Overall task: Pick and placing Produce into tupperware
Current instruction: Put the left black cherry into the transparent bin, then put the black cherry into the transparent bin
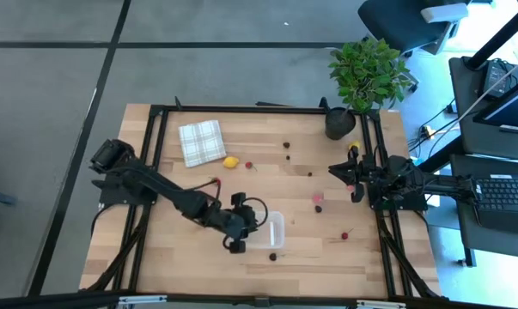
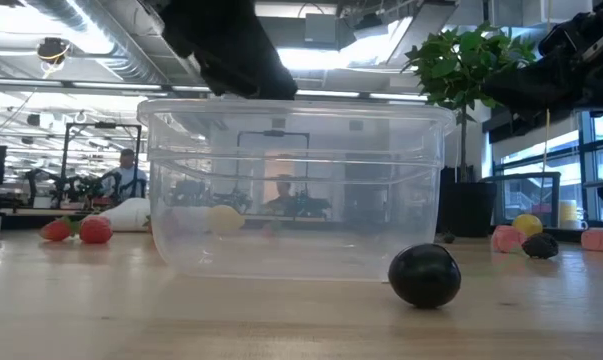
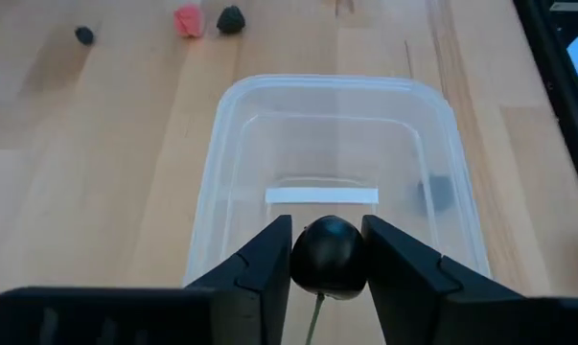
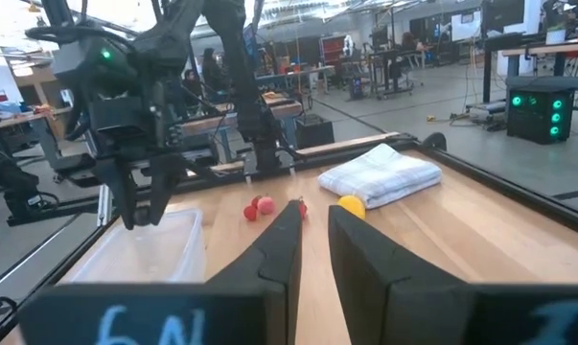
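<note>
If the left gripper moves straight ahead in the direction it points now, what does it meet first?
Most likely the tupperware. The left gripper, shut on a dark berry, points down into the open, empty tub, so it would probably meet the tub's floor first. How high it hangs above the tub is unclear.

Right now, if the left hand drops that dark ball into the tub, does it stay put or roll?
Likely rolls a bit: the dark ball pinched in the left hand looks round and smooth. The tub has upright walls and appears empty, so it should stay contained. It probably weighs little, so the tub shouldn't shift.
</note>
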Robot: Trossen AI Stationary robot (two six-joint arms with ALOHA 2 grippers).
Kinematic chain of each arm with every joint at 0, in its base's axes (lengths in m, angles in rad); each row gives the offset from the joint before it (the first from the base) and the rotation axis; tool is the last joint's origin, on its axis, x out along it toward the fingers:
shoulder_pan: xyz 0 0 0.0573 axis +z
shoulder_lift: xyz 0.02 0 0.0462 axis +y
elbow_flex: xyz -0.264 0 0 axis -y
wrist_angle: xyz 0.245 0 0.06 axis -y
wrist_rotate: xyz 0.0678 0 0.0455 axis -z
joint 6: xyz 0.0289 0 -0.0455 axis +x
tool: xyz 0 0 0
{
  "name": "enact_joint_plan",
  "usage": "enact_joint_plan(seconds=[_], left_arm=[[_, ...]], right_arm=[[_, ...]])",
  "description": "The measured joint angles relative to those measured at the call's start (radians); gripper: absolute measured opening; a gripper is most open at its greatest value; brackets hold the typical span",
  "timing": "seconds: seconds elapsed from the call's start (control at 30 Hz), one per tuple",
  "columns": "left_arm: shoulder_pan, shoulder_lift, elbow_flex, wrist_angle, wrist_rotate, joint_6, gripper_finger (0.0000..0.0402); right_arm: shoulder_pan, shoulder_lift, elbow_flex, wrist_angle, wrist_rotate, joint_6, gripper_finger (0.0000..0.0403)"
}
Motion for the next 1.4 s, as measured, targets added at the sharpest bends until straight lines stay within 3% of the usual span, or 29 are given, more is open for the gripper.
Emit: enact_joint_plan(seconds=[0.27, 0.47, 0.8, 0.93, 1.2, 1.4], left_arm=[[0.009, 0.064, 0.000, 0.020, 0.067, -0.001, 0.0097], [0.010, 0.117, 0.001, 0.020, 0.088, -0.013, 0.0128], [0.009, 0.118, 0.001, 0.021, 0.104, -0.018, 0.0120], [0.004, 0.082, 0.001, 0.018, 0.127, 0.023, 0.0112], [-0.098, -0.140, -0.009, 0.043, -0.135, 0.145, 0.0098], [-0.146, -0.285, -0.215, 0.312, -0.174, 0.210, 0.0090]], right_arm=[[0.000, 0.000, 0.000, -0.046, 0.000, 0.000, 0.0060], [0.000, 0.000, 0.000, -0.045, 0.000, 0.000, 0.0060], [0.000, 0.000, 0.000, -0.042, 0.000, 0.009, 0.0060], [0.000, 0.000, 0.000, -0.015, 0.000, 0.084, 0.0060], [0.004, 0.001, 0.017, 0.062, -0.009, 0.090, 0.0060], [0.049, 0.038, 0.110, 0.066, -0.090, -0.006, 0.0060]])
